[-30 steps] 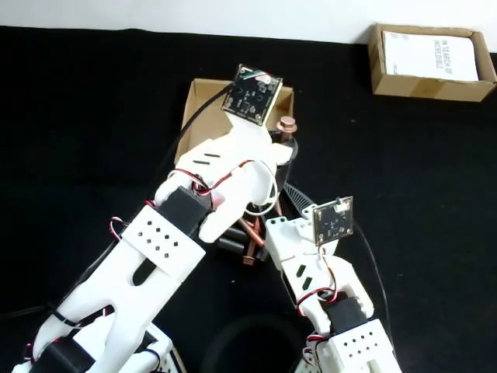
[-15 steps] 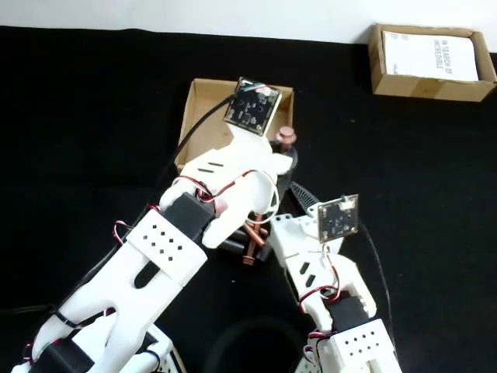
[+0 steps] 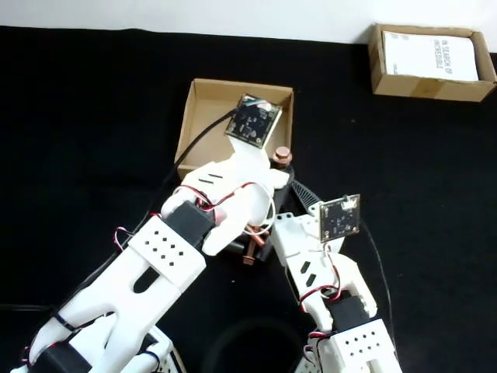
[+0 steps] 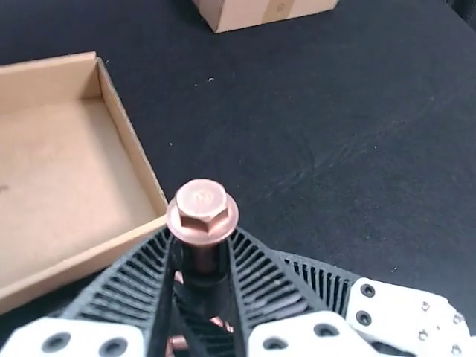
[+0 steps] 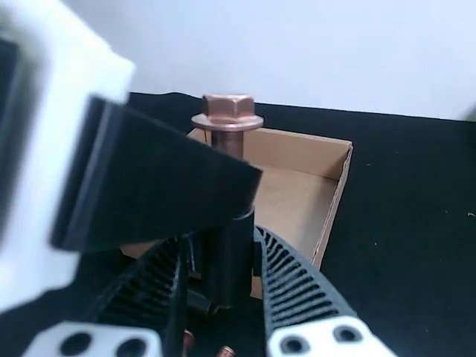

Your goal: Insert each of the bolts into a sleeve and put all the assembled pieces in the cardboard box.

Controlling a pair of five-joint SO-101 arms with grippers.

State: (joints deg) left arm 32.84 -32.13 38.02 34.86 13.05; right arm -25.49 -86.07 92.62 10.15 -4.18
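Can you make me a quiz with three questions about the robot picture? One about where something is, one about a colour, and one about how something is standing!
1. Where is the bolt?
A. Inside the box.
B. Held in the left hand, beside the box.
C. Lying flat on the table.

2. What colour is the bolt?
A. Green.
B. White.
C. Copper.

3. Which way does the bolt's head point?
A. Up.
B. Down.
C. Sideways.

Answers:
1 B: the hand's black fingers close on it from both sides, just outside the box wall.
2 C: its head looks copper in both wrist views.
3 A: the right wrist view shows the head on top, with the rest of the bolt below it.
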